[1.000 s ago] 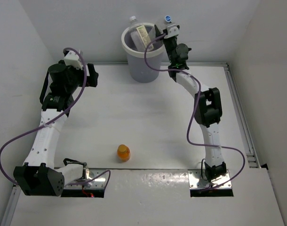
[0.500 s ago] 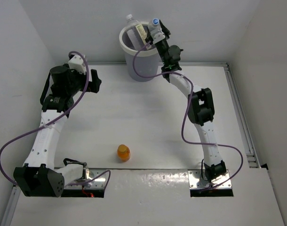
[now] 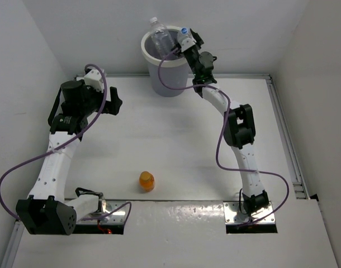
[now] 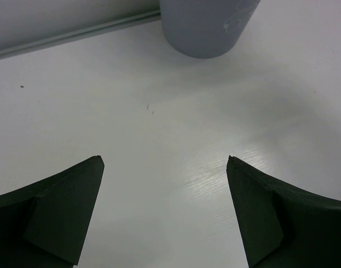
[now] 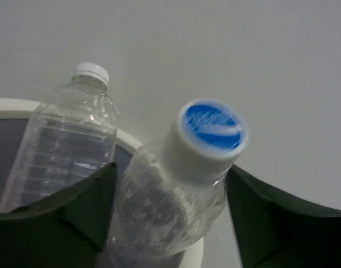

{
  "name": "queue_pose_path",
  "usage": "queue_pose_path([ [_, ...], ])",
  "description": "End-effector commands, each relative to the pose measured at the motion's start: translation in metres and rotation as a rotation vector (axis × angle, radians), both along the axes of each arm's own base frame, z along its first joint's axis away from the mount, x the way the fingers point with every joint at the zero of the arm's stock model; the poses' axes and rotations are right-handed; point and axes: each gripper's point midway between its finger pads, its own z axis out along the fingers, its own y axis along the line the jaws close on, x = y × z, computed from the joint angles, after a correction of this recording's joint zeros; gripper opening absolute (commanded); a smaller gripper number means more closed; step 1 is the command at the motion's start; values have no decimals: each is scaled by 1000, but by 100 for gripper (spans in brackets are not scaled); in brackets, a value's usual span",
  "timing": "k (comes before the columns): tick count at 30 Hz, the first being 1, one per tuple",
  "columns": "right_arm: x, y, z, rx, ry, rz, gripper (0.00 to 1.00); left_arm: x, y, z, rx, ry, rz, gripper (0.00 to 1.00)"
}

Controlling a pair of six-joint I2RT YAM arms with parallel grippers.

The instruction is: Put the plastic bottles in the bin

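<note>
Opening to let go of the tiny clear bottle (image 5: 176, 190) still between its two dark fingers (image 5: 58, 212), the right gripper (image 3: 185, 39) hangs at the top of the bin (image 3: 170, 81), over the right-hand part of the thick white rim. The bottle is tilted, and its white cap with the blue top sticks out past the fingertips. In the wrist view its lower body lies over the rim, directly under the gripper.

Just to this gripper's left, a larger clear bottle with a white cap (image 5: 64, 145) stands inside the bin. It leans on the rim, and its neck and shoulders rise above it. It sits close beside the tiny bottle, but whether the two touch cannot be told.

The left gripper (image 4: 165, 218) is spread wide with nothing between its fingers and points across the bare white counter (image 4: 159, 111). The bin's grey-lavender wall lies ahead of it, beyond the fingertips and a little to the right, well apart from them.

The squat orange bottle (image 3: 146, 181) stands upright on the counter, far behind both grippers and close to the arms' bases. It is nearer the left arm's base than the right's, and nothing touches it.
</note>
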Motion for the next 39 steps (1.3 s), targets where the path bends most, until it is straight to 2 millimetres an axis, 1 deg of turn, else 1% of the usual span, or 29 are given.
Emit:
queue_pose_path([
  [1, -14, 15, 17, 33, 15, 67, 82, -6, -4, 15, 5, -38, -40, 99],
  [3, -16, 14, 24, 89, 29, 81, 95, -7, -7, 15, -2, -38, -61, 99],
  [4, -25, 13, 46, 148, 35, 112, 100, -10, -12, 19, 1, -54, -93, 99],
  [5, -28, 16, 50, 192, 59, 150, 100, -12, -15, 20, -5, -54, -110, 99],
  [6, -37, 14, 74, 245, 56, 200, 100, -13, -18, 20, 0, -60, -136, 99],
  [8, -50, 19, 100, 313, 72, 271, 100, -25, -31, 21, -8, -63, -244, 99],
  [9, -62, 18, 121, 365, 66, 322, 100, -28, -38, 23, -9, -73, -297, 99],
  [12, -97, 14, 177, 455, 35, 413, 100, -69, -65, 21, 33, -115, -571, 99],
  [13, -111, 10, 197, 470, 19, 435, 100, -77, -68, 14, 49, -111, -611, 99],
  [14, -116, 8, 201, 489, 42, 447, 100, -84, -70, 8, 69, -114, -650, 99],
  [15, -131, 1, 220, 507, 35, 466, 100, -91, -72, 0, 84, -106, -694, 97],
  [16, -146, -4, 232, 508, 50, 476, 100, -108, -77, -13, 123, -100, -795, 97],
  [17, -145, -8, 222, 516, 97, 472, 100, -119, -80, -21, 147, -94, -855, 97],
  [19, -168, -28, 229, 524, 140, 473, 100, -137, -84, -43, 259, -107, -998, 96],
  [20, -167, -31, 209, 514, 237, 455, 100, -164, -92, -59, 235, -20, -1087, 96],
  [21, -170, -45, 184, 513, 313, 423, 100, -173, -93, -69, 253, 13, -1139, 96],
  [22, -186, -50, 180, 497, 367, 426, 100, -190, -94, -84, 286, 55, -1213, 96],
  [23, -207, -60, 191, 494, 355, 423, 100, -196, -95, -91, 299, 75, -1240, 96],
  [24, -198, -71, 137, 492, 486, 364, 100, -201, -96, -98, 324, 81, -1264, 96],
  [25, -225, -80, 147, 486, 491, 359, 100, -207, -96, -110, 360, 96, -1290, 96],
  [26, -225, -84, 105, 488, 590, 325, 100, -207, -97, -113, 389, 78, -1299, 96],
  [27, -229, -95, 85, 497, 655, 284, 100, -207, -99, -115, 405, 67, -1292, 96],
  [28, -253, -103, 95, 496, 650, 285, 100, -206, -102, -118, 433, 35, -1284, 96],
  [30, -263, -113, 41, 502, 771, 237, 100, -208, -106, -123, 452, 19, -1303, 96],
  [31, -281, -119, 53, 502, 735, 237, 100, -213, -111, -129, 460, 21, -1335, 95],
  [32, -285, -126, 24, 506, 801, 202, 100, -217, -112, -133, 467, 30, -1351, 95],
  [33, -296, -128, 20, 508, 805, 197, 100, -218, -112, -134, 484, 33, -1360, 92],
  [37, -309, -138, -9, 507, 878, 151, 100, -225, -121, -149, 507, 33, -1418, 91],
  [39, -312, -139, -13, 512, 898, 146, 100, -224, -128, -156, 528, 44, -1429, 91],
])
